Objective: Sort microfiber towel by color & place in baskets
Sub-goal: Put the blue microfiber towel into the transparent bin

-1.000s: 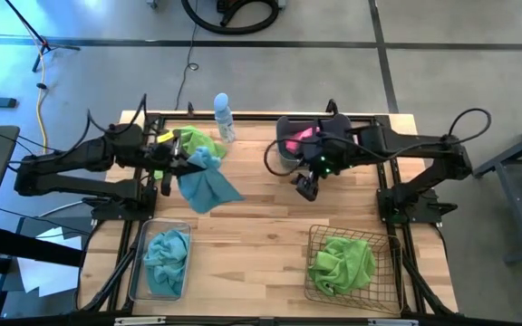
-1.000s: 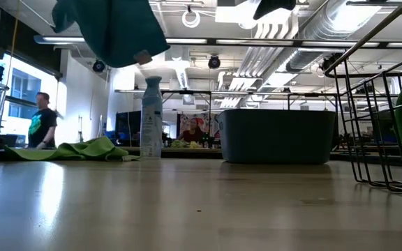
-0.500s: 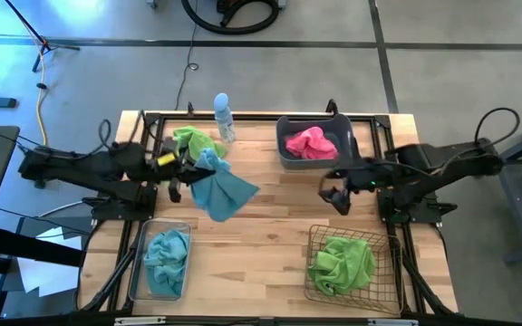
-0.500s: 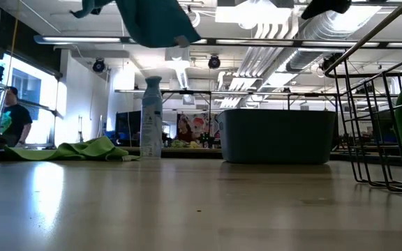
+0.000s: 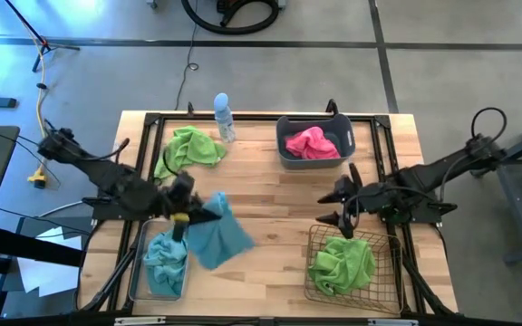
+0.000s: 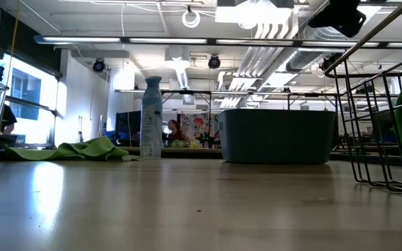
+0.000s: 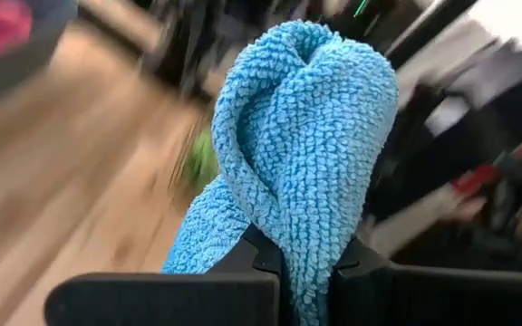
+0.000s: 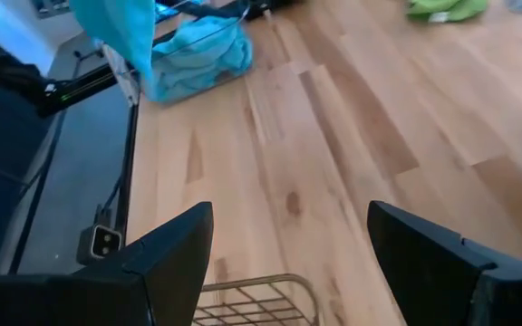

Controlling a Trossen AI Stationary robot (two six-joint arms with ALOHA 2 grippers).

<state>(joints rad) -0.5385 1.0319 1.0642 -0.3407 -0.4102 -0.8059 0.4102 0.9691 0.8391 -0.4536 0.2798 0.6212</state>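
My left gripper point(image 5: 187, 215) is shut on a teal-blue towel point(image 5: 217, 234), held in the air beside the clear bin point(image 5: 137, 267), which holds another teal-blue towel point(image 5: 166, 256). My right gripper point(image 5: 341, 205) is open and touches nothing. It hovers just beyond the far rim of the wire basket point(image 5: 383, 272), where a lime green towel point(image 5: 343, 261) lies. A pink towel point(image 5: 311, 142) sits in the grey-blue tub point(image 5: 284, 156). Another green towel point(image 5: 194, 146) lies flat on the table's far left part. My left gripper pinches a bunched fold of the teal-blue towel point(image 7: 304, 237) between its two fingers point(image 7: 263, 263). A rounded hump of the cloth stands out beyond the fingertips. The rest hangs clear of the table, slack, toward the table's middle point(image 5: 229, 240).
A clear spray bottle with a blue top point(image 5: 224, 115) stands at the far edge beside the green towel. Bare wood lies between bin and basket point(image 5: 261, 254). In the low view the tub point(image 6: 278, 136) and wire basket point(image 6: 382, 125) stand to the right.
My left gripper has carried the teal-blue towel from beside the far green towel toward the near edge, to beside the clear bin; the cloth has swung with it. My right gripper has drawn back from over the tub toward the near edge, to the wire basket's far rim.
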